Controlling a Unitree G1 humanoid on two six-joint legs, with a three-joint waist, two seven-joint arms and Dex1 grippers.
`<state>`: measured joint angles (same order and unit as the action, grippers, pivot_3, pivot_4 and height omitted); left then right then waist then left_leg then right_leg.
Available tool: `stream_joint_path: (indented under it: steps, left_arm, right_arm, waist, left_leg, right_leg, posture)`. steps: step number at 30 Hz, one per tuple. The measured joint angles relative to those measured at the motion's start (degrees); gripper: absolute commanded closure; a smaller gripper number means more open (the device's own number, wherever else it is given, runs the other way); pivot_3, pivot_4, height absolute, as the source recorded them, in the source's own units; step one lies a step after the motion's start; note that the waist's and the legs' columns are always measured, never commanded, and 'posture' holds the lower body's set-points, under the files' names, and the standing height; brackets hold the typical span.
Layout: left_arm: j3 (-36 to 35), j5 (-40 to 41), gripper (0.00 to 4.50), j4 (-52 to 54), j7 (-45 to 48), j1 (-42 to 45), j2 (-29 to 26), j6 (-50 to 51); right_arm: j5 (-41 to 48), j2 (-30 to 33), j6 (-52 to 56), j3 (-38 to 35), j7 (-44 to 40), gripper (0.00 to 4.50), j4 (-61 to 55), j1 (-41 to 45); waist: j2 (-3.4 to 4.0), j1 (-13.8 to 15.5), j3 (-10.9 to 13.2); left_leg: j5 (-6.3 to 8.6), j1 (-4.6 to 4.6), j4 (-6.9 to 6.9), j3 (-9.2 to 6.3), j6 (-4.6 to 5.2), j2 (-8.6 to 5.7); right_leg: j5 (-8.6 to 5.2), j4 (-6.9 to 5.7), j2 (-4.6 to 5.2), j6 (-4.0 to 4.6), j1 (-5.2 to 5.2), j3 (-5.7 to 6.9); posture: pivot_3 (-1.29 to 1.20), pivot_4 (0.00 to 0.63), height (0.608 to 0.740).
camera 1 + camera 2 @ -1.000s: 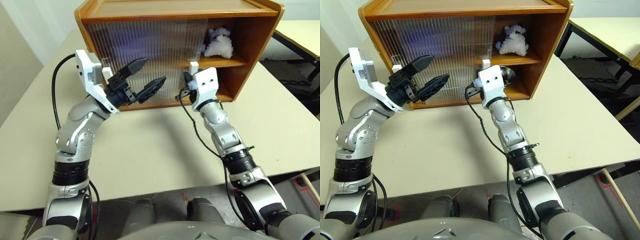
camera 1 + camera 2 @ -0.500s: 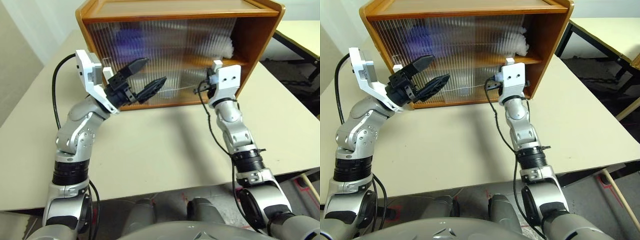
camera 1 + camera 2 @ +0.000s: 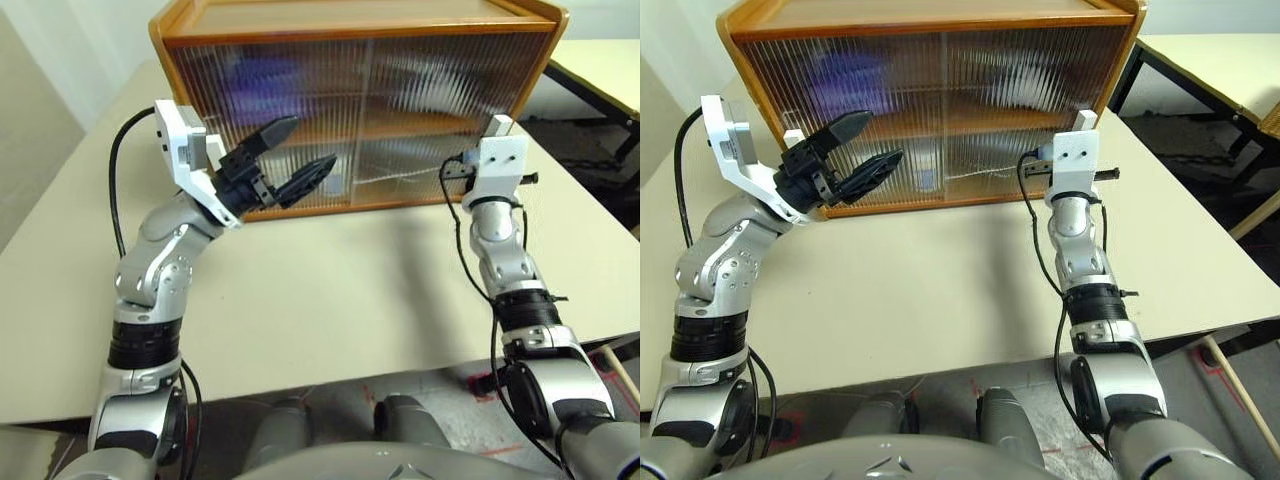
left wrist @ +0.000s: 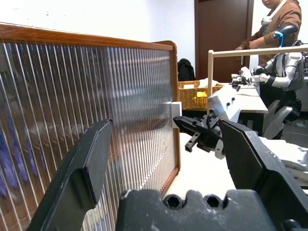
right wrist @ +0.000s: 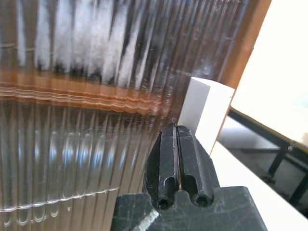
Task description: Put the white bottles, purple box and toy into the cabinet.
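Observation:
The wooden cabinet (image 3: 350, 20) stands at the back of the table with both ribbed sliding doors drawn across its front. Behind the left door the purple box (image 3: 255, 75) shows as a purple smear. A white blur on the upper shelf behind the right door is the toy (image 3: 1015, 75). The white bottles are hidden behind the doors. My right gripper (image 5: 176, 132) is shut, its tip against the white handle (image 5: 204, 113) at the right door's right edge. In front of the left door my left gripper (image 3: 313, 140) is open and holds nothing.
The cabinet rests on a pale table (image 3: 330, 290), with bare surface between it and me. A second table (image 3: 600, 70) stands to the right. In the left wrist view, a wicker basket (image 4: 195, 94), another robot (image 4: 281, 72) and a person (image 4: 284, 19) are in the background.
My right gripper moved right with the right door's handle, and the door slid from partly open to fully across, covering the toy. The left arm stayed still.

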<state>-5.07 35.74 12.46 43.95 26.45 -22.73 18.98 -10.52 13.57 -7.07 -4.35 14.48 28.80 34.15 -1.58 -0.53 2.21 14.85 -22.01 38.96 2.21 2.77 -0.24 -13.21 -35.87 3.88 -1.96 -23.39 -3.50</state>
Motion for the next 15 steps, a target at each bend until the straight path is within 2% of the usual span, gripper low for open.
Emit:
stream_joint_path:
  steps: [6, 9, 11, 15]
  left_arm:
    - [-0.01, -0.03, 0.0, -0.02, 0.14, 0.0, 0.0, -0.15]
    - [0.01, -0.03, 0.0, -0.01, 0.14, 0.0, 0.02, -0.19]
    - [0.01, -0.02, 0.0, 0.0, 0.11, -0.05, 0.03, -0.21]
    - [-0.12, -0.01, 0.0, 0.11, -0.07, -0.98, 0.04, -0.21]
  right_arm:
    - [0.24, 0.61, -2.0, -0.02, 0.17, 4.47, 2.03, 0.83]
    - [1.65, 1.45, -1.84, -0.09, -3.71, 4.47, -1.05, -1.23]
    - [3.66, 2.13, -0.79, -0.01, -8.5, 4.47, -6.67, -5.64]
    - [11.16, 3.35, 2.28, 0.19, -20.43, 3.42, -17.77, -15.22]
  waist:
    - [0.0, 0.16, 0.0]
    - [0.0, 0.02, 0.0]
    - [0.0, -0.03, 0.0]
    - [0.0, -0.11, 0.0]
  left_leg:
    - [-0.05, -0.04, 0.01, 0.0, 0.07, -0.08]
    - [-0.05, -0.04, 0.0, -0.01, 0.07, -0.04]
    - [-0.05, -0.03, 0.0, -0.03, 0.07, -0.01]
    - [-0.05, -0.01, 0.0, -0.02, 0.07, 0.0]
  right_leg:
    - [0.06, 0.11, 0.1, -0.1, 0.06, -0.01]
    - [0.05, 0.1, 0.06, -0.1, 0.06, 0.0]
    - [0.03, 0.09, 0.03, -0.11, 0.05, 0.01]
    - [0.02, 0.07, 0.04, -0.13, 0.06, 0.0]
  posture:
    - [0.06, 0.0, 0.74]
    - [0.06, 0.0, 0.74]
    - [0.06, 0.0, 0.74]
    - [0.07, 0.0, 0.74]
